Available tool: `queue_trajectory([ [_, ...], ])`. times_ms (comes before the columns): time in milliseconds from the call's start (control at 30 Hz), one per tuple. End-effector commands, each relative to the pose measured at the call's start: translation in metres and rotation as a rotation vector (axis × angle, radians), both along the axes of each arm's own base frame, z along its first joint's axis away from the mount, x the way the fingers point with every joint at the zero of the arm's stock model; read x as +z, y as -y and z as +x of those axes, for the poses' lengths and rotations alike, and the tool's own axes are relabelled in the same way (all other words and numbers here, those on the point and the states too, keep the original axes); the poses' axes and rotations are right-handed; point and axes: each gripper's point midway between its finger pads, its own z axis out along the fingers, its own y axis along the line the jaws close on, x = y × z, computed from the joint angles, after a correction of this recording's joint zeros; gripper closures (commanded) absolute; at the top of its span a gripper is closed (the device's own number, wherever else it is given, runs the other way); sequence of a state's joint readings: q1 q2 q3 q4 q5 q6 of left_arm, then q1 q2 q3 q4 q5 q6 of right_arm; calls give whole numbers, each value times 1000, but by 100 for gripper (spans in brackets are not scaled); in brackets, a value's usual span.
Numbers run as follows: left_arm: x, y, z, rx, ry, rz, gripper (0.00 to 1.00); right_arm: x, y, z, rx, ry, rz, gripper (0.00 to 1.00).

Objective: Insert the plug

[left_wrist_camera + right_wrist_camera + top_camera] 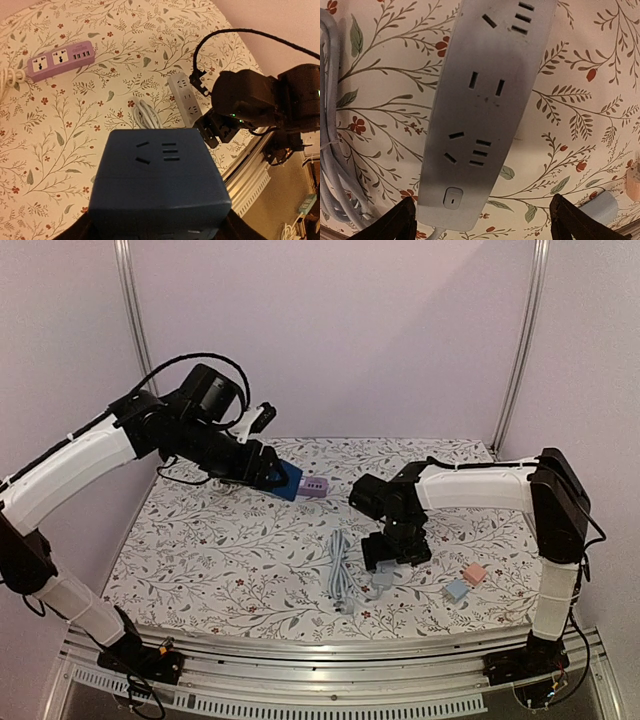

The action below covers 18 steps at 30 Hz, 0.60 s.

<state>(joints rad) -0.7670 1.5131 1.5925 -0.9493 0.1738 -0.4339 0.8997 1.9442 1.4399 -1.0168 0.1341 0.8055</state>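
Aloft, left gripper tight around blue cube; right gripper wide over grey strip

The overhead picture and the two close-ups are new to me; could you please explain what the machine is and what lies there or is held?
Two robot arms are bolted to the near edge of a flowered table. The overhead camera looks down from behind them; each close-up comes from one wrist's camera. The left gripper holds a blue socket cube aloft. The right gripper hangs open over a grey power strip. Nearby lie a purple power strip, a bundled grey cable, a pink block and a pale blue block.
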Motion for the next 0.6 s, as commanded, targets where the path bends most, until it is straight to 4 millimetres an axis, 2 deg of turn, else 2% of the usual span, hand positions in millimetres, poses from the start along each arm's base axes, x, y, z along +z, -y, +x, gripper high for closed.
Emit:
queue_trajectory([
  [0,50,-4,-8,-96,321,-70,100,-10,-5,2,2,-68,5,10],
  [67,52,-9,-17,-158,410,-38,100,-16,-7,4,30,-80,-9,12],
  [267,38,-9,-61,-560,564,107,100,-27,-7,3,97,-120,-52,20],
  [367,40,-11,-68,-635,598,131,100,-30,-3,5,133,-123,-82,27],
  [467,43,-10,-75,-698,620,131,100,-28,-1,8,177,-112,-106,40],
  [567,40,-10,-78,-736,618,146,100,-27,2,11,220,-102,-131,47],
])
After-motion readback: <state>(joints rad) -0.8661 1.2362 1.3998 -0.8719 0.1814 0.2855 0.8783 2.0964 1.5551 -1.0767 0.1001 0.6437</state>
